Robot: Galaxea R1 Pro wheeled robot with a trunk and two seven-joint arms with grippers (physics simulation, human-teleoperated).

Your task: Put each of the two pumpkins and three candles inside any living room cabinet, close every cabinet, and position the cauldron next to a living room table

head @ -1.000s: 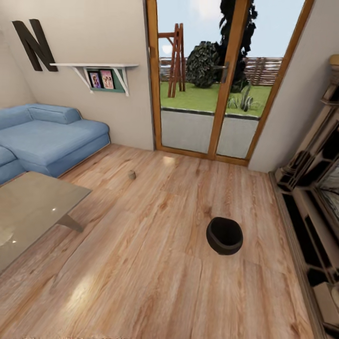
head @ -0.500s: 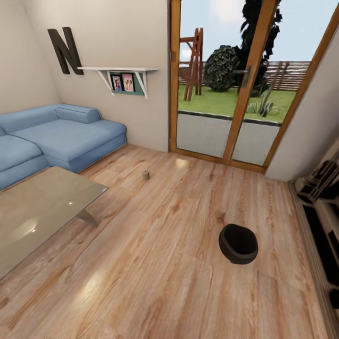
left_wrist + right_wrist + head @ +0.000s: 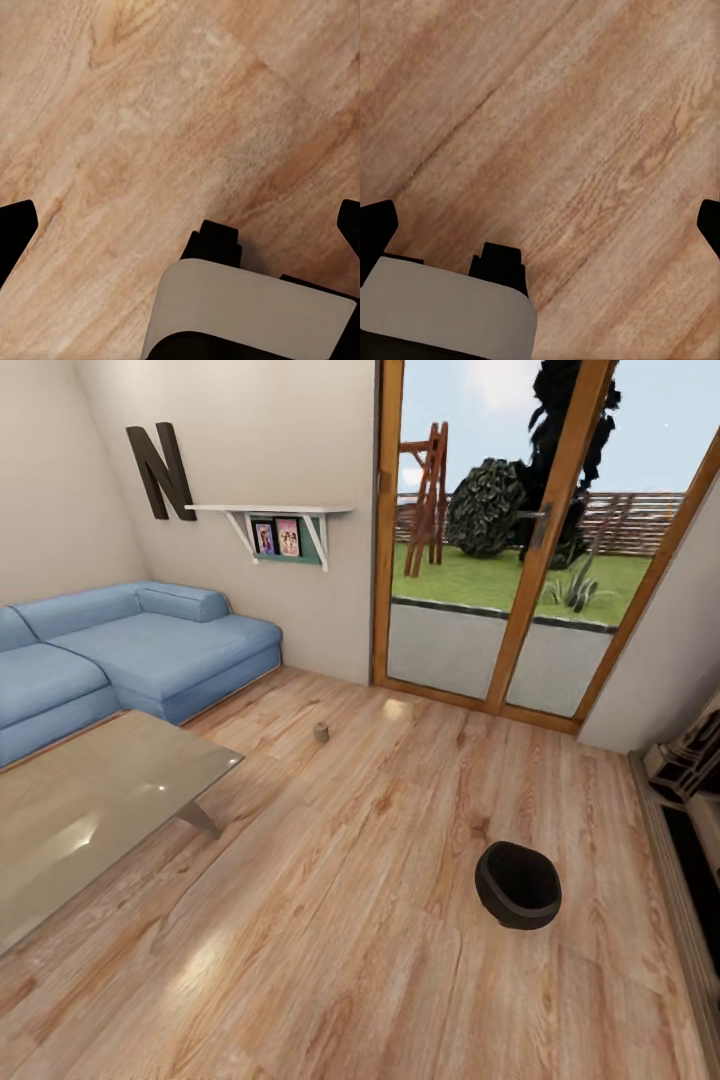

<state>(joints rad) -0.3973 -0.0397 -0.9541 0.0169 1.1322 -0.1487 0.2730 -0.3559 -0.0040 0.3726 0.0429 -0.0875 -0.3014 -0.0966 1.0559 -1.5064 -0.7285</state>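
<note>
Head view overlooks the floor (image 3: 330,920); both wrist views face it closely.

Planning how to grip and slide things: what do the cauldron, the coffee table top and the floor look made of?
Cauldron: matte black, perhaps cast iron. Table top: glossy grey, glass-like, with bright reflections. Floor: varnished wood planks, visible grain.

Black fingers (image 3: 15,225), grey-white wrist housing (image 3: 255,307).

We are seeing a blue sofa (image 3: 140,645) lying at nine o'clock, a wall shelf (image 3: 270,513) holding framed photos (image 3: 277,538) at eleven, a dark letter N (image 3: 161,468) hanging beside it, and glass patio doors (image 3: 520,540) standing at one o'clock.
</note>
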